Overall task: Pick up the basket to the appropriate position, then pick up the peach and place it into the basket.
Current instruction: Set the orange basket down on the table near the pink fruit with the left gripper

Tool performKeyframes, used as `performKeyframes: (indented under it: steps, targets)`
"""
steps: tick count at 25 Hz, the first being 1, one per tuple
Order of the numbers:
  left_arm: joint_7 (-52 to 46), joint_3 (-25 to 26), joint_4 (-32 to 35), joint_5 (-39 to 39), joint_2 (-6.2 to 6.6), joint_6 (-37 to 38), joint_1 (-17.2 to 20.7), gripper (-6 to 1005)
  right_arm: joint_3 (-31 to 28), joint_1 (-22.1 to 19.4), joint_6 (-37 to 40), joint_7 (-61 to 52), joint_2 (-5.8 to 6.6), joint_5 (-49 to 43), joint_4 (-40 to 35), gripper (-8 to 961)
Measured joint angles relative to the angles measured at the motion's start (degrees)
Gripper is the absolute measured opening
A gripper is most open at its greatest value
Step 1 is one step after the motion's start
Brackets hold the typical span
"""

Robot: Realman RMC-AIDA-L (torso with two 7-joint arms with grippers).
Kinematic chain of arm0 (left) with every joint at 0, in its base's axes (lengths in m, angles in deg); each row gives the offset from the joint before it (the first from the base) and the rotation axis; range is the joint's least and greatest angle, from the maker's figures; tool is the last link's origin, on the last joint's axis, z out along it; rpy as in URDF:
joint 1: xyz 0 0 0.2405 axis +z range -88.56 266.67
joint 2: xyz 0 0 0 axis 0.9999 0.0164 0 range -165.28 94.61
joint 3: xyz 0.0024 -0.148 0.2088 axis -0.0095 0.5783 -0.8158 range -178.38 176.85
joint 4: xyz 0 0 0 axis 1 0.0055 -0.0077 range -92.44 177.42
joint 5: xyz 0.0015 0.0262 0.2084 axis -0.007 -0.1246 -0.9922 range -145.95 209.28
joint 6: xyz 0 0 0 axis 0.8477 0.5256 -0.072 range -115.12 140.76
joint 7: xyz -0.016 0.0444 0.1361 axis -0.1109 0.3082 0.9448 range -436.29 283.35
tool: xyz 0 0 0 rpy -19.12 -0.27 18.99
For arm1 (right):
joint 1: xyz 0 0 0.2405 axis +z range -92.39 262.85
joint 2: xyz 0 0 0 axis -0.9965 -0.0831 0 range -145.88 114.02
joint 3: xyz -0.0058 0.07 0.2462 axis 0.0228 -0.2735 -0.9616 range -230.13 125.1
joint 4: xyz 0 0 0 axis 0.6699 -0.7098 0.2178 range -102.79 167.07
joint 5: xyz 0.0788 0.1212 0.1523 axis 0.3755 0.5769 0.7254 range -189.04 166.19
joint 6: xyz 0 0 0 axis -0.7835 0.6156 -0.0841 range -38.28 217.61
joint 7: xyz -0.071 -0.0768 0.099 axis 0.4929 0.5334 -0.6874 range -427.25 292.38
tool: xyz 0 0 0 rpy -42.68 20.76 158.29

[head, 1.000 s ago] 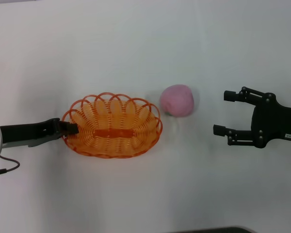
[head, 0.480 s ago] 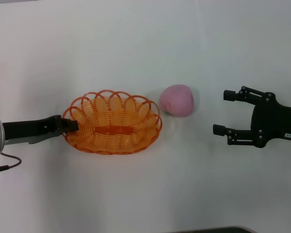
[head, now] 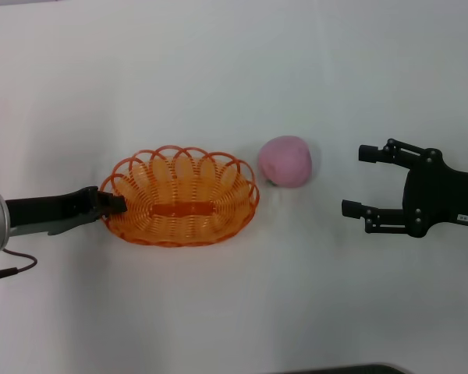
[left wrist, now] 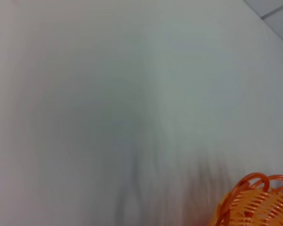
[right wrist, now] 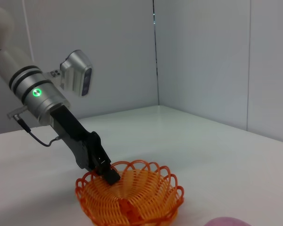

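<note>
The left gripper (head: 113, 205) is observed at the left end of the basket (head: 181, 196), its arm extended low and nearly level from the left edge of the scene. In the right wrist view the same gripper (right wrist: 106, 170) is seen slanting down from a grey wrist, its dark fingertips closed on the scalloped rim of the basket (right wrist: 132, 197). The basket is located left of centre on the white table (head: 218, 78), and whether it rests on the surface or is slightly lifted cannot be told. A small section of its rim (left wrist: 254, 202) is recorded in the left wrist view. The peach (head: 285, 161) is found on the table just beside the basket's far right edge, a narrow gap being visible between the two; only its top (right wrist: 226, 221) is caught in the right wrist view. The right gripper (head: 361, 181) is held at the right side, well apart from the peach, with its fingers spread wide and pointed left toward the fruit, nothing being held between them.
</note>
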Motion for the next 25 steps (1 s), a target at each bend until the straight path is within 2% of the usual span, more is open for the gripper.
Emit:
performKeyframes:
  steps: [25]
  targets:
    - [0.4, 0.6, -1.0, 2.5, 0.00, 0.6, -0.5, 72, 0.0, 0.0, 0.1, 0.0, 0.00, 0.0, 0.0, 925]
